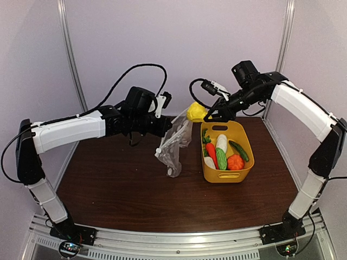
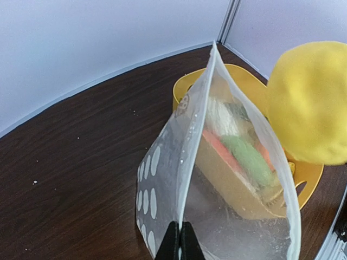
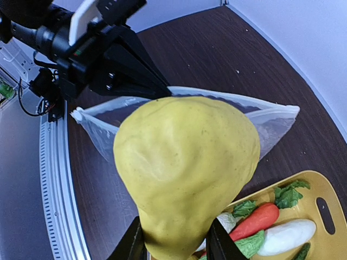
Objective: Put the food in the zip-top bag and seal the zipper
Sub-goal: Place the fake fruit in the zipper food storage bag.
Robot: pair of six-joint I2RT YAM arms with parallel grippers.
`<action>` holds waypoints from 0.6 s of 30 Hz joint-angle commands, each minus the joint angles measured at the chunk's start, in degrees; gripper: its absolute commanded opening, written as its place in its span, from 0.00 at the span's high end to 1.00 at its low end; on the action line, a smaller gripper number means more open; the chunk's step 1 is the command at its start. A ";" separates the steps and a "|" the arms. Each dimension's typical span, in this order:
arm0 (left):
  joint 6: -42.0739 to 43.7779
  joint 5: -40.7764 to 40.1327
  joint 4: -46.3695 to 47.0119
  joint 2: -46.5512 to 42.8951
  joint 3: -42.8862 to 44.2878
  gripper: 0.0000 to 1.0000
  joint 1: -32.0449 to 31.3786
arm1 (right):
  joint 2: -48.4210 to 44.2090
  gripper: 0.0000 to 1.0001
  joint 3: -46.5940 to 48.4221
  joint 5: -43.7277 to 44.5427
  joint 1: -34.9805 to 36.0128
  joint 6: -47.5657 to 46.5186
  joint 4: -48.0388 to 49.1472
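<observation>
My left gripper (image 2: 180,241) is shut on the mouth edge of the clear dotted zip-top bag (image 1: 174,145) and holds it hanging open above the table. The bag (image 2: 217,179) and its pale zipper strip (image 2: 196,135) fill the left wrist view. My right gripper (image 3: 174,244) is shut on a yellow toy vegetable (image 3: 187,168) and holds it just above the bag's open mouth (image 3: 271,116). The yellow piece also shows in the top view (image 1: 196,112) and the left wrist view (image 2: 309,103). Other food, carrot (image 1: 211,154), white radish (image 1: 221,143), cucumber (image 1: 238,150), orange piece (image 1: 235,162), lies in the yellow basket (image 1: 238,175).
The yellow basket stands right of the bag on the brown table (image 1: 119,179). White walls with metal posts close the back and sides. A metal rail (image 1: 179,238) runs along the near edge.
</observation>
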 commanded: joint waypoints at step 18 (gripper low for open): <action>-11.30 -12.26 11.51 -3.75 -4.69 1.00 -0.15 | 9.77 0.73 2.38 -15.35 3.35 28.41 10.82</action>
